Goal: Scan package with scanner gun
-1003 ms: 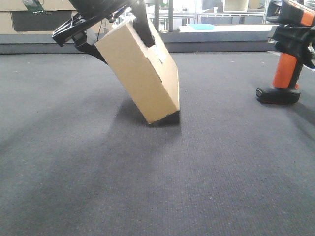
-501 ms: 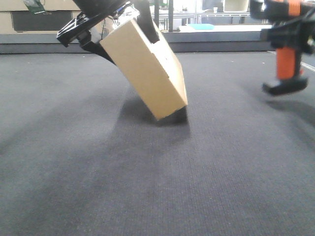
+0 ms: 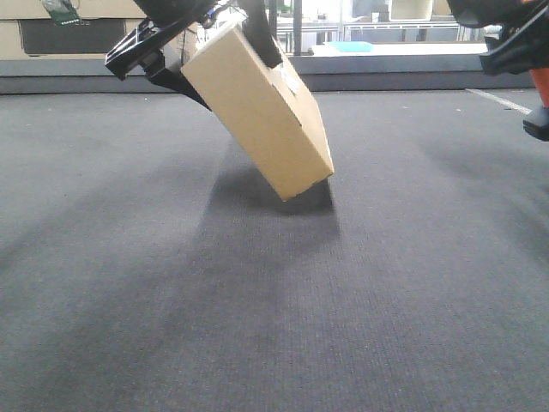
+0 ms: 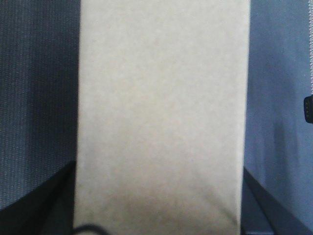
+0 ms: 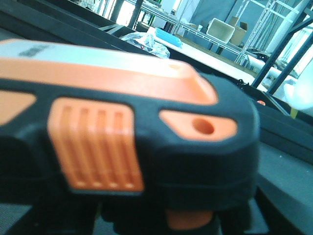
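- The left gripper has its black fingers squeezed tight on the top end of the package, one finger on each side.
- The package is tipped over, up at the top left of the front view. Its low corner is very near the grey mat. I cannot tell if it touches.
- A small white label shows on the narrow face that looks to the right.
- The right gripper is at the far right, well apart from the package. Its fingers are mostly hidden. The scanner gun hangs there with its foot off the mat, so I think the gripper is clamped on it.
- The job now, I think, is to bring the two together. Turn the gun's nose toward the white label.
- Hold the box quiet while the gun comes in. If the box spins, the label may turn away.
- Stop the gun a little way off, so it does not bump the box, and aim it straight at the label.
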Motion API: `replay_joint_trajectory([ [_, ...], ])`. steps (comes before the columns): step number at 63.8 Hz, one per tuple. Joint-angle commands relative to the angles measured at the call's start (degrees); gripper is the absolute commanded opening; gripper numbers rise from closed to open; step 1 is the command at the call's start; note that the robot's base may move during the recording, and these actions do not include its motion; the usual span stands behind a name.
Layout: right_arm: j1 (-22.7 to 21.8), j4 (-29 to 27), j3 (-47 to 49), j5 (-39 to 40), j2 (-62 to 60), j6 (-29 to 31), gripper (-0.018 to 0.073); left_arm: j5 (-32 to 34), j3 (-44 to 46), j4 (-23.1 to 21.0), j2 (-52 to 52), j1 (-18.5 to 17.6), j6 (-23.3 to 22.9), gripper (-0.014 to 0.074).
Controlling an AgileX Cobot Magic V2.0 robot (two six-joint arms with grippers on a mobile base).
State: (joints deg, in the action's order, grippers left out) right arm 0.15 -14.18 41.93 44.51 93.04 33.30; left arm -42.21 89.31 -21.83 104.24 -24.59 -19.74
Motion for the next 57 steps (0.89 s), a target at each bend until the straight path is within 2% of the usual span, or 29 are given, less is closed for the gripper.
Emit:
replay_joint_trajectory([
  [1,0.06,-0.40,0.30,3.38,-1.07,2.30,-0.0162,1.12,0.40,-0.84,-0.34,-0.47,0.14,-0.0111],
  [6,0.06,-0.40,0.30,3.38,-1.07,2.03,-0.0162,1.12,0.40,-0.84,-0.34,-0.47,0.14,-0.0111],
  [10,0.06,-0.40,0.30,3.49,-1.07,-0.70,-0.0162,1.12,0.40,-0.84,-0.34,-0.47,0.14,-0.0111],
  [17,0.06,-0.40,0.30,3.97,-1.07,-10.57,-0.0162,1.12,0.40,-0.84,-0.34,-0.47,0.14,-0.0111],
  [22,0.06,-0.40,0.30,3.97,-1.07,-19.80,-0.0162,1.12,0.40,-0.84,-0.34,-0.47,0.14,-0.0111],
  [30,0.06,-0.40,0.30,5.52,-0.55,-27.77,-0.0162,1.12,0.40,-0.84,-0.34,-0.47,0.14,-0.0111],
  [45,0.06,-0.40,0.30,15.12,4.24,-36.60,-0.0162,1.12,0.40,-0.84,-0.34,-0.47,0.14,-0.0111],
  [57,0.06,-0.40,0.30,20.79,7.84,-38.85,-0.0162,1.12,0.40,-0.84,-0.34,-0.47,0.14,-0.0111],
])
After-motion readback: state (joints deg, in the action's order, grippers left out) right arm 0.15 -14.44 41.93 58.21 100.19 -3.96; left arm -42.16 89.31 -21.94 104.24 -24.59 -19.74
